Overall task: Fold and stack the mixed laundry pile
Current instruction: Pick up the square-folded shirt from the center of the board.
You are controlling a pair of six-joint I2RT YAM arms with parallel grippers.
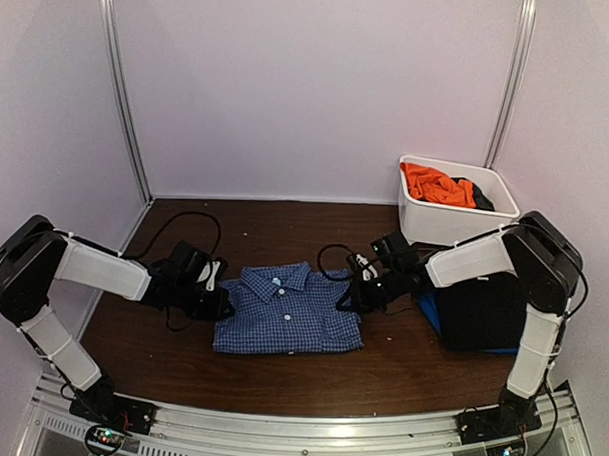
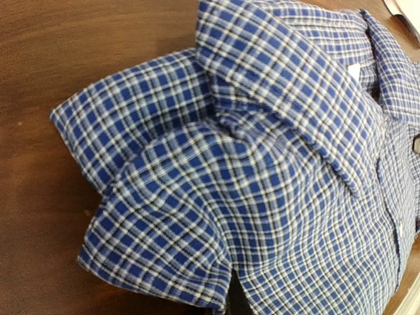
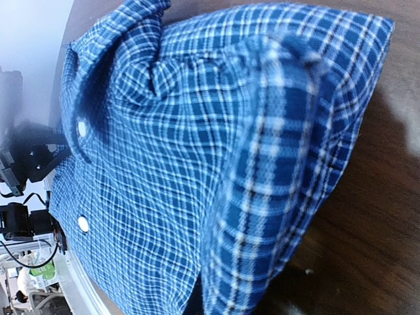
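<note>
Checked shirt [image 1: 287, 312] lies flat and folded on the tabletop [image 1: 279, 382], directly between the two grippers, collar [image 2: 295, 85] on the far side. Left gripper [image 1: 218, 297] sits at the shirt's left edge, clenched. Its wrist view is filled with the doubled-over side fold, so I read it as pinching that edge, though the fingertips themselves are hidden. Right gripper [image 1: 354, 290] is at the opposite edge near the shoulder, also clenched, and looks to be on the fabric in the same way.

Rest of the pile: orange T-shirt [image 1: 434, 183] and a black piece [image 1: 484, 201] are in the white tub [image 1: 455, 228], beyond the right gripper. A black garment [image 1: 477, 312] over a blue one [image 1: 429, 314] lies just outboard of the right gripper, under that arm.

Handling, as a judgement: thin woven cotton, light, limp, not slippery. Layers will sag and slide apart if lifted from one side. Best hold is on both side edges at once, catching all layers at the fold, clear of the buttons [image 3: 82, 128]. Keep it level.
</note>
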